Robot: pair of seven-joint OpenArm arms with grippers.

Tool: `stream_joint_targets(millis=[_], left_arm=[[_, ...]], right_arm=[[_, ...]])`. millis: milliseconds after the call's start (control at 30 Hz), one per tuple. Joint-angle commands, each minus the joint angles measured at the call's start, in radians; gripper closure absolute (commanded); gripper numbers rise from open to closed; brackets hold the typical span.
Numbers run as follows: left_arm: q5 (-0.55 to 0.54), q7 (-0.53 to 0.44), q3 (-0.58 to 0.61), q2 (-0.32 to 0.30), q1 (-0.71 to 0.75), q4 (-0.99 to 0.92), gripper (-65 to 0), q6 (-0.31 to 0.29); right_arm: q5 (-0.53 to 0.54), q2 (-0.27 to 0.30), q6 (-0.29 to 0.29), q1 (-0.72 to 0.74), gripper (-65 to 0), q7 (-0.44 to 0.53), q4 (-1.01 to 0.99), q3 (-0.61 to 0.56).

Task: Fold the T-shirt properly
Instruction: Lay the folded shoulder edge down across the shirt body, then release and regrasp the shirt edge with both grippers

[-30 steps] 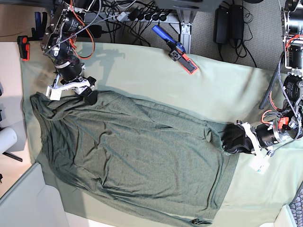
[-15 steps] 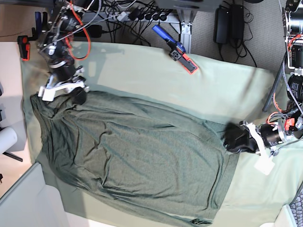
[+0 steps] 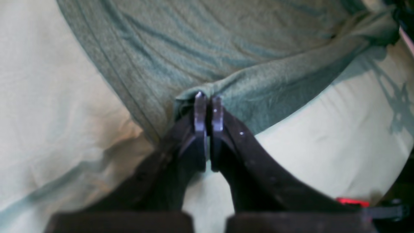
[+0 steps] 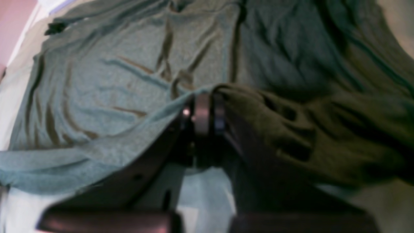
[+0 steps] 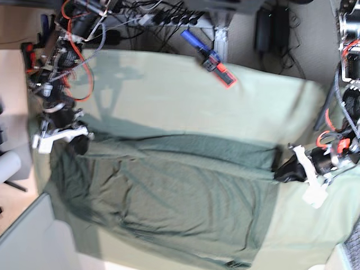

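The left gripper [image 3: 208, 97] is clamped on a bunched edge of the large dark heathered olive-green knit T-shirt [image 5: 169, 191], which spreads away ahead of its tips. The right gripper [image 4: 207, 97] is likewise closed on a pinch of the shirt's fabric, with the wrinkled body stretching beyond it. Between the two, the garment lies over the pale mint-green cloth covering the worktop [image 5: 169, 90].
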Motion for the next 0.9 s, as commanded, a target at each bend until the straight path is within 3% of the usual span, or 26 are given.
stream_joint_targets(millis=[0, 233, 267, 367, 433, 500, 600, 733, 867], left_arm=[[-0.017, -0.026, -0.006, -0.011, -0.024, 0.016, 0.0, -0.009], [0.055, -0.079, -0.005, -0.008, -0.024, 0.014, 0.0, -0.009], [0.056, -0.078, -0.005, -0.009, -0.024, 0.011, -0.1, -0.009], [0.055, -0.078, -0.005, -0.008, -0.024, -0.01, -15.0, -0.009], [0.054, -0.078, -0.005, -0.009, -0.024, -0.027, -23.8, -0.009], [0.054, -0.078, -0.005, -0.009, -0.024, -0.04, -30.1, -0.009], [0.04, -0.077, -0.006, -0.01, -0.024, -0.041, -31.2, 0.005], [-0.121, -0.039, -0.069, -0.009, -0.011, -0.004, -31.2, -0.009], [-0.237, 0.043, -0.162, -0.01, 0.073, 0.103, -31.2, -0.009]], right_arm=[[0.002, 0.016, 0.026, 0.031, 0.0, 0.031, -0.002, -0.01], [-0.01, 0.013, 0.026, 0.087, 0.0, 0.043, -0.081, -0.066], [-0.01, 0.013, 0.026, 0.087, -4.6, 0.051, -0.083, -0.066], [-0.015, 0.013, 0.026, 0.087, -27.8, 0.057, -0.083, -0.066], [-0.025, 0.014, 0.026, 0.086, -34.5, 0.07, -0.083, -0.066], [-0.024, 0.014, 0.026, 0.086, -34.7, 0.073, -0.083, -0.066], [-0.019, 0.014, 0.026, 0.086, -34.7, 0.07, -0.082, -0.063], [0.049, 0.014, 0.026, 0.079, -34.7, 0.0, -0.041, 0.0], [0.094, 0.023, 0.026, 0.03, -34.7, -0.051, 0.03, 0.152]])
